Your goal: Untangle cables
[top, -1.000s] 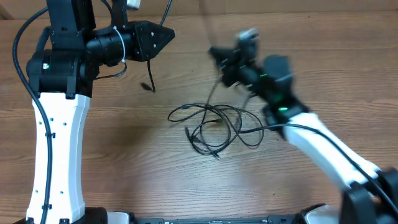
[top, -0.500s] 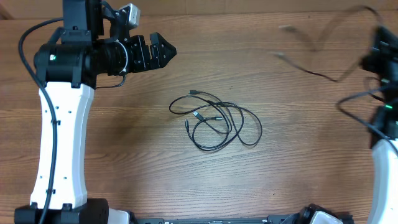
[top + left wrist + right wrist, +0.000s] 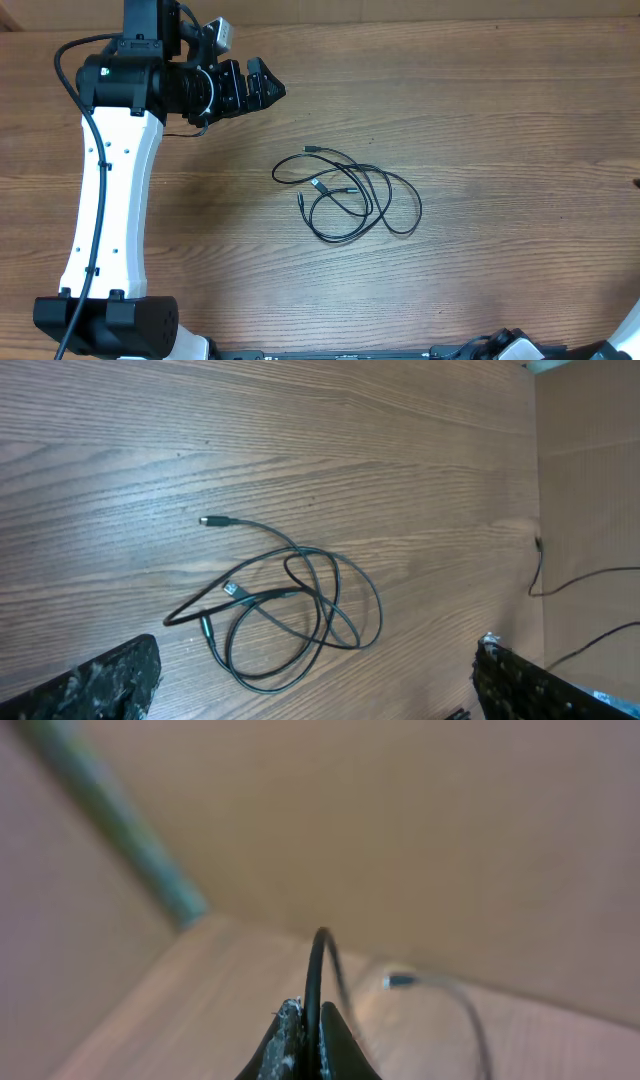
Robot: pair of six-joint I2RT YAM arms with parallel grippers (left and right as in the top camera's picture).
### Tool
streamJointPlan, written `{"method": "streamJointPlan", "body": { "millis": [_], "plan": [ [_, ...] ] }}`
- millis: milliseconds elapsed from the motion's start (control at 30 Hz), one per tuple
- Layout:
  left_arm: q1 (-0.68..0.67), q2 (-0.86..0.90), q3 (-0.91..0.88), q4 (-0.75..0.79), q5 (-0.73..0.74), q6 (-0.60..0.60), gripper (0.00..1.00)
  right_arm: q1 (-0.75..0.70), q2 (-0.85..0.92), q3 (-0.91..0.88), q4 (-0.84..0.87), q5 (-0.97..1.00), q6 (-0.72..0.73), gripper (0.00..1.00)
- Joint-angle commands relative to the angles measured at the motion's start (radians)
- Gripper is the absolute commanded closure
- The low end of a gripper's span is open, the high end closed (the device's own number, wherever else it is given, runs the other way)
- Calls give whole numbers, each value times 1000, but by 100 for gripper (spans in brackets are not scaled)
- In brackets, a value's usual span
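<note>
A thin black cable (image 3: 345,200) lies in a loose, overlapping coil on the middle of the wooden table; the left wrist view shows the coil (image 3: 290,600) with a plug end at its upper left. My left gripper (image 3: 266,88) hovers open at the back left, well apart from the coil. Its fingers (image 3: 95,682) frame the lower corners of the left wrist view with nothing between them. My right gripper (image 3: 308,1020) is shut on another black cable (image 3: 316,965), whose plug end (image 3: 400,981) trails blurred beyond it. The right arm is mostly outside the overhead view.
The left arm's white link (image 3: 105,200) stands along the table's left side. A brown cardboard wall (image 3: 590,480) borders the table on the right of the left wrist view, with a thin black cord (image 3: 575,580) running in front of it.
The right arm swung off to the right and mostly out of the overhead view, pulling one cable away from the pile. My left gripper opened, letting go of the cable end it held.
</note>
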Motion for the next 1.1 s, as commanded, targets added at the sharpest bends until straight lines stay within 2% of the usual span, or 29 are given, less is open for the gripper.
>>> {"method": "streamJointPlan", "body": {
  "millis": [0,200,333,467,500,533,567,600,633,700,800,967,1067],
  "plan": [
    [-13,9,-4,-2,-5,14,1,-2,48,19,45,178,-132,96],
    [-13,9,-4,-13,-5,13,0,-4,204,19,169,200,-338,96],
    [-13,9,-4,-26,-5,10,0,-16,292,19,299,309,-355,96],
    [-13,9,-4,-34,-5,10,0,-52,342,21,343,270,-345,96],
    [-14,9,-4,-36,-5,10,0,-64,357,21,315,238,-314,91],
    [-18,9,-4,-39,-5,10,1,-76,375,21,277,205,-270,74],
    [-22,9,-4,-39,-5,10,1,-86,394,21,230,164,-221,47],
    [-27,9,-4,-38,-5,10,0,-91,410,21,175,111,-172,16],
    [-31,9,-4,-35,-6,10,1,-94,425,21,113,42,-126,0],
    [-42,9,-4,-27,-5,10,1,-89,439,21,25,-83,-75,0],
    [-58,9,-4,-25,-5,10,0,-57,415,21,-38,-195,76,0],
    [-73,9,-5,-40,-6,14,0,34,272,21,-153,-179,190,0],
    [-87,10,-13,-38,-45,14,0,109,155,21,-329,-217,248,0]
  ]
}}
